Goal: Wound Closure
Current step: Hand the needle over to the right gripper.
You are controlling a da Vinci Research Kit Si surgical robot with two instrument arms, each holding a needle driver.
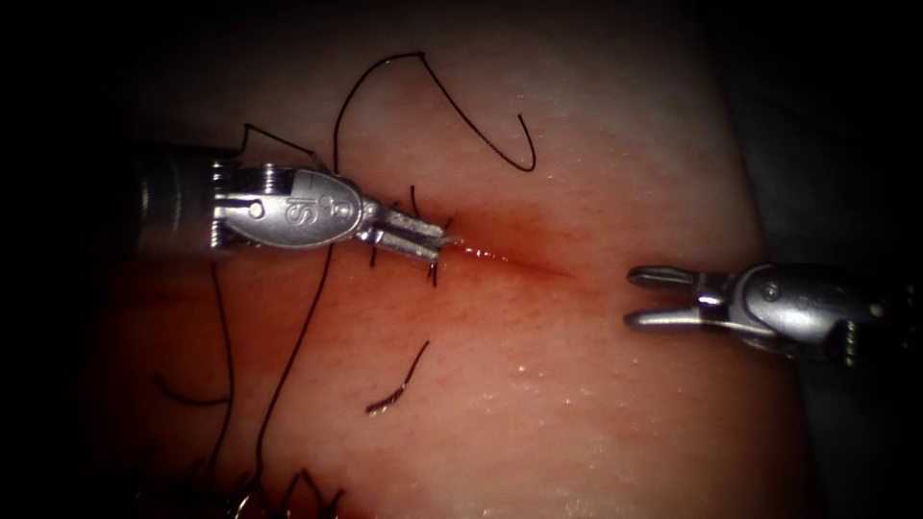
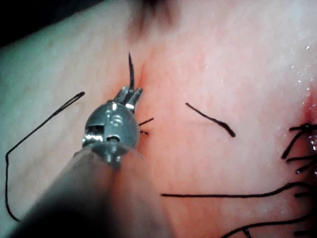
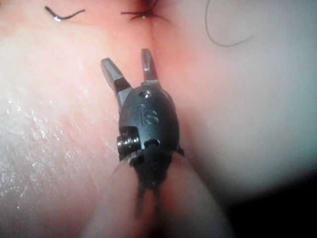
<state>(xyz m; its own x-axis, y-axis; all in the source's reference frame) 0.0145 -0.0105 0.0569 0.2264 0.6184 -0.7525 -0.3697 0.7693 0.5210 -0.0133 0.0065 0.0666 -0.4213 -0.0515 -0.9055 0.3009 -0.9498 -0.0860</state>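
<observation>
Pale pink pork tissue (image 1: 596, 404) with its thin red cut (image 1: 519, 261) lies under both tools.
We see the silver left tool (image 1: 437, 239) pinching at the cut's left end among black thread (image 1: 288, 365); the right tool (image 1: 646, 298) gapes empty, right of it; needle untraceable.

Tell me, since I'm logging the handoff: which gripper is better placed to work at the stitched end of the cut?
Probably the left gripper: its tips sit at the stitches. The right gripper hangs open, holding nothing, beyond the cut's right end.

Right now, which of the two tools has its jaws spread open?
The right end effector, right of the cut, holding nothing. The left end effector sits at the stitches.
</observation>
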